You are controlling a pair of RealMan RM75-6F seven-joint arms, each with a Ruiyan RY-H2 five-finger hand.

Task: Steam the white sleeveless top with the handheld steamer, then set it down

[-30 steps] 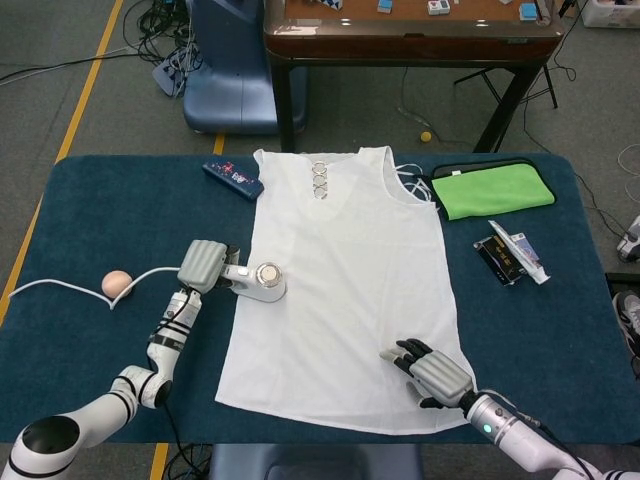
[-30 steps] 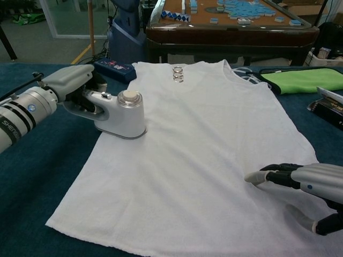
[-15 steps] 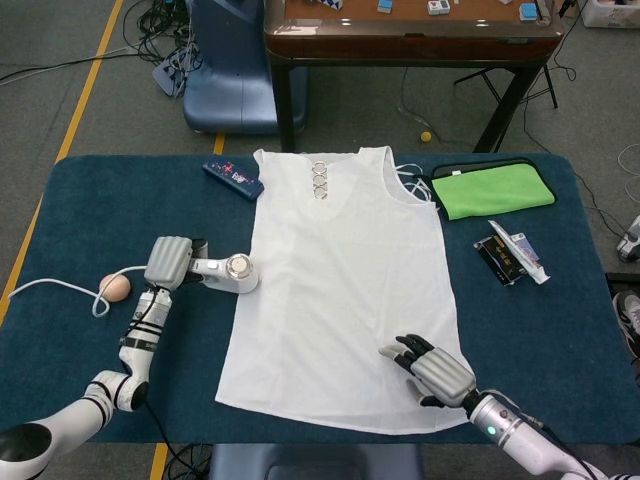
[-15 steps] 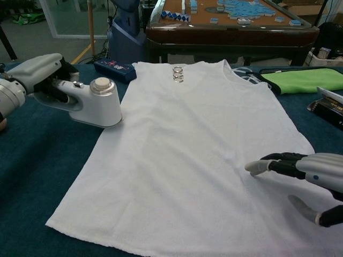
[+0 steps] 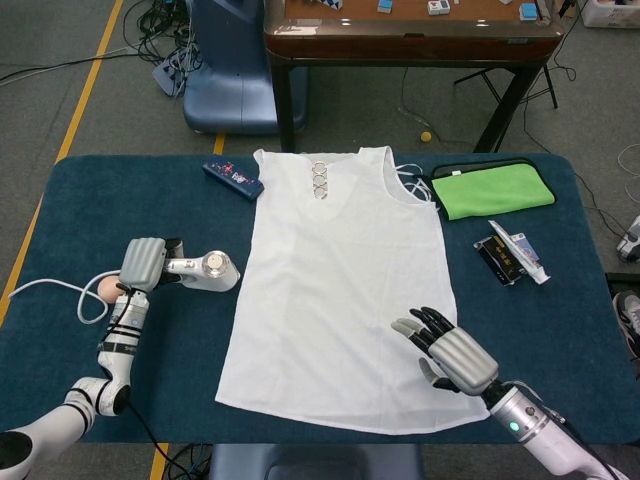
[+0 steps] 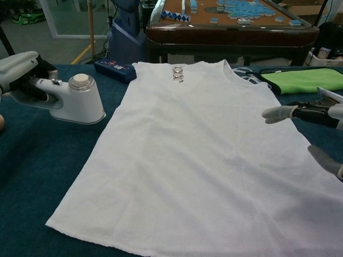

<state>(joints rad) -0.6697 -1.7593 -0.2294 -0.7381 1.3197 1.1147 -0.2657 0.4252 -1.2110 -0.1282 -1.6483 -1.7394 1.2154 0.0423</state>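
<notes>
Fingers of our left hand (image 5: 143, 264) are wrapped round the handle of the handheld steamer (image 6: 75, 100), which is held just above the blue tablecloth (image 5: 70, 210) just off the left edge of the garment, clear of the fabric. Its white cord (image 5: 60, 285) trails left past a small pinkish ball (image 5: 105, 289). We judge the steamer rigid and fairly weighty for its size, with a smooth plastic shell, so the handle is the right place to hold it and the flat base should go down first.

Moving right, a dark blue packet (image 5: 233, 178) lies near the top's left shoulder; its printing is too small to read. The white sleeveless top (image 5: 340, 280) is spread flat in the middle of the table, neckline away from us, with a row of metal rings (image 6: 177, 74) at the neck. It looks light, soft and easily shifted, so pinning a hem corner would keep it from dragging.

Over the lower right hem our right hand (image 5: 452, 352) hovers, fingers spread and holding nothing; in the chest view it appears lifted off the cloth. Further right lie a green cloth (image 5: 490, 190) on a dark pouch, and a dark packet with a white tube (image 5: 517, 253), lettering illegible.
</notes>
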